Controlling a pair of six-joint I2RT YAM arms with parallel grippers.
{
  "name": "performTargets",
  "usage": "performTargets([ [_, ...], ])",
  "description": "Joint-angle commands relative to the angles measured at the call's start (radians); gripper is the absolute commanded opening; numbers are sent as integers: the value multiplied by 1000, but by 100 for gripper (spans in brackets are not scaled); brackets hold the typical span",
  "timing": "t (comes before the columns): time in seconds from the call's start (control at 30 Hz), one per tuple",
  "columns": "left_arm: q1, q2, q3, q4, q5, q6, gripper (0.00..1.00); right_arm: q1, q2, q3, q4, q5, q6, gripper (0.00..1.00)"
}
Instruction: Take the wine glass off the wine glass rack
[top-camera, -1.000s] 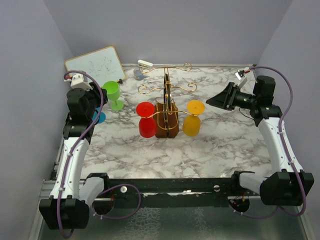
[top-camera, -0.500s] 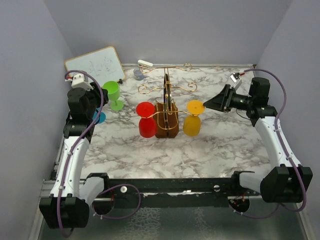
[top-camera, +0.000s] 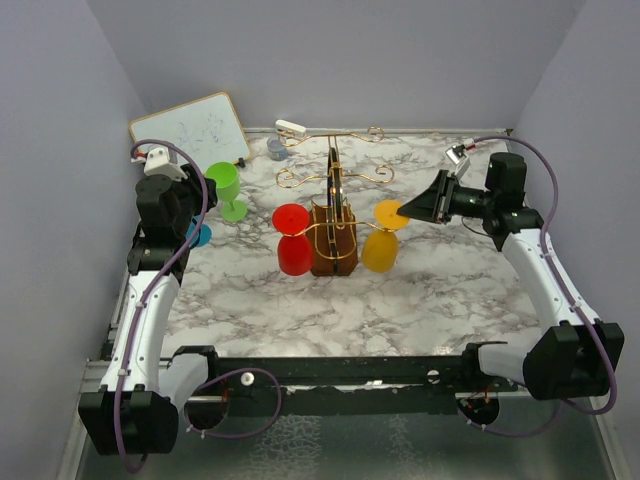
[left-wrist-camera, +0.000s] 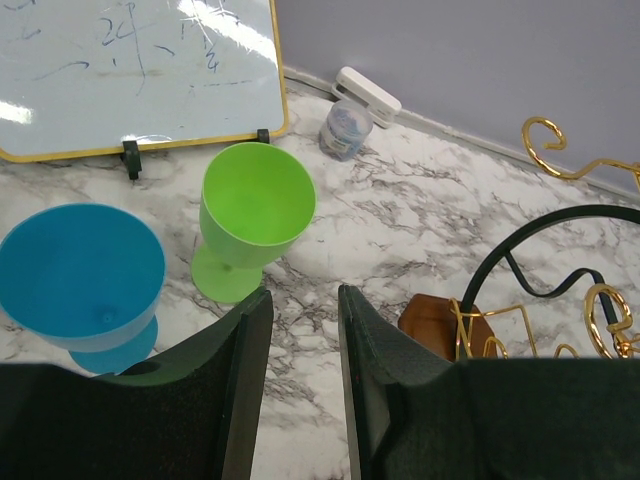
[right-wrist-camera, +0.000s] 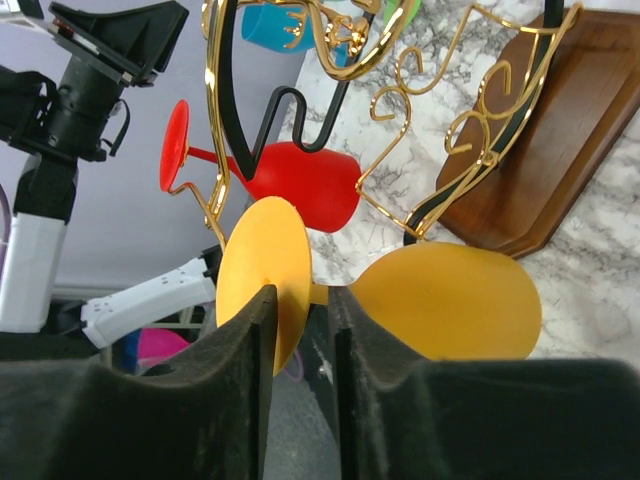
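Note:
The wine glass rack (top-camera: 333, 250) stands mid-table: a brown wooden block with a gold wire frame. It also shows in the right wrist view (right-wrist-camera: 540, 150) and the left wrist view (left-wrist-camera: 440, 325). An orange wine glass (top-camera: 383, 245) hangs upside down on its right arm and a red wine glass (top-camera: 293, 245) on its left. My right gripper (top-camera: 403, 210) is at the orange glass's foot. In the right wrist view the right gripper (right-wrist-camera: 302, 295) has closed narrowly over the foot rim and stem of the orange glass (right-wrist-camera: 450, 300). My left gripper (left-wrist-camera: 303, 300) is open and empty, above the table's left side.
A green glass (top-camera: 225, 188) and a blue glass (top-camera: 200, 235) stand upright at the left, below my left gripper. A whiteboard (top-camera: 190, 128) leans on the back wall. A small jar (left-wrist-camera: 345, 128) and a white stapler (left-wrist-camera: 368, 95) lie at the back.
My right gripper has moved left to the orange glass's foot and narrowed around it. The orange glass has shifted slightly left. The left arm has not moved.

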Motion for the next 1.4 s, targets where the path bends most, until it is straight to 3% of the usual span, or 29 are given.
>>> performTargets([
  [0.0, 1, 2, 2, 28, 26, -3, 36, 4, -12, 7, 48, -1, 20, 16],
  [0.27, 1, -1, 2, 26, 24, -2, 36, 4, -68, 20, 38, 36, 67, 1],
  [1.37, 1, 1, 5, 21, 28, -2, 36, 3, -143, -4, -3, -41, 107, 1],
])
